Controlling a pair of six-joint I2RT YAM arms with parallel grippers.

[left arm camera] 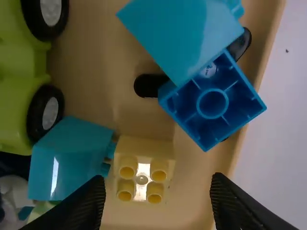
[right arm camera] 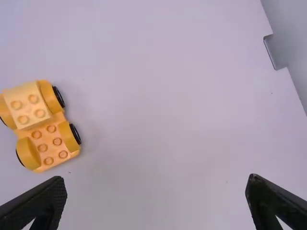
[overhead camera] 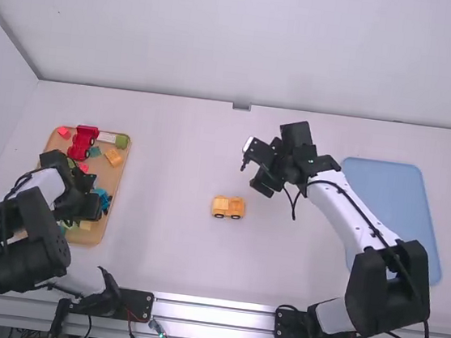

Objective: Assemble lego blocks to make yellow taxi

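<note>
High view: here's the taxi, a small orange-yellow wheeled block car [overhead camera: 227, 208], standing on the smooth white table [overhead camera: 198, 264] between the arms, while the left arm bends over the wood-coloured tray [overhead camera: 108, 178]

Left wrist view: the left gripper [left arm camera: 158, 184] has its fingers parted around a pale yellow square block [left arm camera: 144, 167] with four round studs, holding nothing. Likely the next pickup — so centre it, because one side has the tighter gap, with a glossy teal angular block [left arm camera: 69, 158] crowding in. Slip down straight, close evenly on the flat sides, lift level. Nearby, a hollow blue block [left arm camera: 213, 103] shows its ribbed underside, and a lime-green toy vehicle [left arm camera: 21, 81] has black tyres

Right wrist view: the right gripper [right arm camera: 156, 182] is spread wide and empty, the car off to one side. One end carries a paler block; the other's bare studs look the likely seat — line up squarely, brace the base, press straight down
</note>
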